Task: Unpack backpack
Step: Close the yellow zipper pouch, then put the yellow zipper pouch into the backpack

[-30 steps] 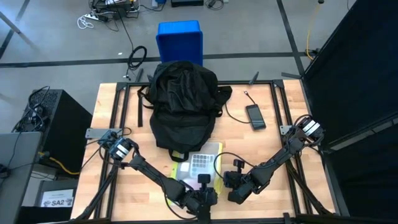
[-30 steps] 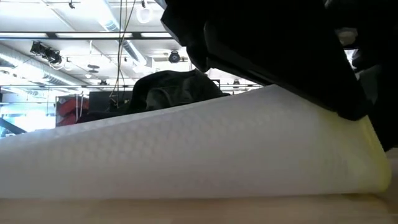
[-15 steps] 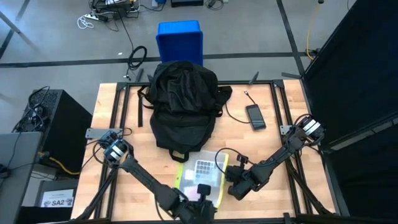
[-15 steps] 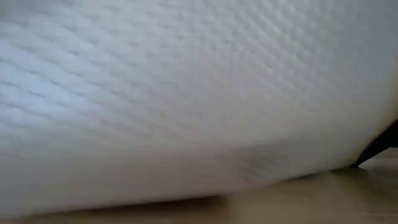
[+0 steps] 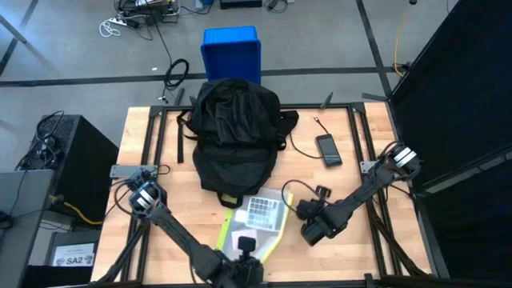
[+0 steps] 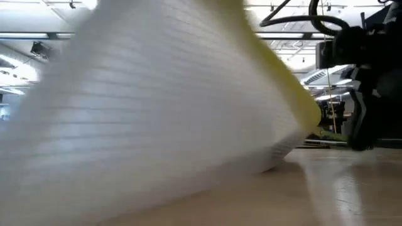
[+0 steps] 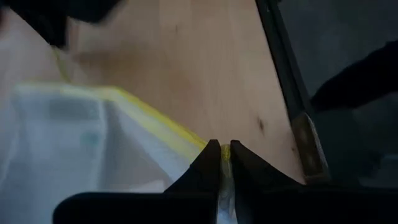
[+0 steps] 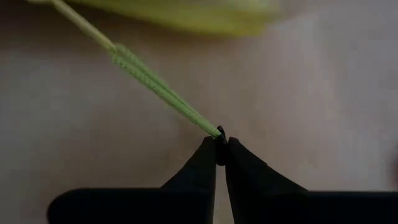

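The black backpack (image 5: 236, 136) lies on the far half of the table, its bottom end toward me. In front of it a translucent white pouch with a yellow-green edge (image 5: 258, 218) is held up aslant between my two grippers and fills the low view (image 6: 157, 113). My left gripper (image 7: 224, 149) is shut on the pouch's edge at the table's near edge (image 5: 246, 250). My right gripper (image 8: 220, 144), to the pouch's right (image 5: 302, 214), is shut on a thin green strap coming off the pouch. My left gripper pinches the pouch's yellow-green edge (image 7: 214, 144) between its two fingertips, at a corner of the pouch, slanting down. The pouch spreads away from the fingers, tilted. My right gripper pinches the free end of the green strap (image 8: 210, 129) between its fingertips, slanting down. The strap runs taut from the fingers up to the pouch's yellow-green edge (image 8: 186, 15).
A black phone (image 5: 329, 150) with a thin cable lies right of the backpack. A blue bin (image 5: 232, 50) stands on the floor beyond the table's far edge. Black rails run along the table's left and right sides (image 5: 356, 136). Bare wood shows left of the pouch.
My left gripper has gone toward the table's near edge and up, my right gripper toward the far edge. The pouch, held up aslant before, is still aslant.
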Motion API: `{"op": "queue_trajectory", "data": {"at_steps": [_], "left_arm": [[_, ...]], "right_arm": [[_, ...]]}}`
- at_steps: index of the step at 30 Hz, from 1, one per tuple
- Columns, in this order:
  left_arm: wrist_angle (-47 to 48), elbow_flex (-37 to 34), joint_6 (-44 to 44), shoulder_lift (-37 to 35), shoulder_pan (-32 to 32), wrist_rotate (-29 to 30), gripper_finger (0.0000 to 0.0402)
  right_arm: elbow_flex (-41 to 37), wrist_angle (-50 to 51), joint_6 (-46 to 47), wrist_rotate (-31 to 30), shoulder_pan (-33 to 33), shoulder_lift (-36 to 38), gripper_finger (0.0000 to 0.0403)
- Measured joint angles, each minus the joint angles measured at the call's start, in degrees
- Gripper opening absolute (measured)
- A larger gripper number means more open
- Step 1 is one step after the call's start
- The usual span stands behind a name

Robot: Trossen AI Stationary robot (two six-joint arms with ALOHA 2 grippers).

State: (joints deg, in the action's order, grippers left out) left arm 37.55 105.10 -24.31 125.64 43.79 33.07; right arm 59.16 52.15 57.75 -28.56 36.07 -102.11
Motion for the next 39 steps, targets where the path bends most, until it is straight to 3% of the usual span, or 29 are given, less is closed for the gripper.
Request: {"op": "queue_trajectory", "data": {"at_steps": [6, 12, 18, 28, 33, 39], "left_arm": [[2.7, 0.0, -2.6, -2.4, 3.2, 4.1, 0.0], [8.6, 0.0, -9.2, -3.6, 6.5, 9.7, 0.0], [9.2, -0.2, -10.7, -3.6, 7.7, 9.6, 0.0], [14.5, -0.4, -13.7, -3.8, 8.5, 11.1, 0.0], [14.7, -0.4, -13.7, -5.6, 8.7, 13.7, 0.0], [14.7, -0.4, -13.5, -6.6, 8.6, 14.4, 0.0]], "right_arm": [[0.0, 12.9, 6.0, -2.4, -3.0, 3.4, 0.0], [0.2, 15.2, 5.9, -2.9, -5.5, 4.4, 0.0], [0.2, 8.0, -1.6, -2.9, -5.8, 4.4, 0.0016], [0.5, 0.3, -10.6, -4.9, 0.2, 4.4, 0.0103], [0.4, -13.9, -22.3, -10.0, 5.3, 3.6, 0.0149], [0.2, -29.0, -37.0, -11.2, 7.0, -2.3, 0.0201]]}}
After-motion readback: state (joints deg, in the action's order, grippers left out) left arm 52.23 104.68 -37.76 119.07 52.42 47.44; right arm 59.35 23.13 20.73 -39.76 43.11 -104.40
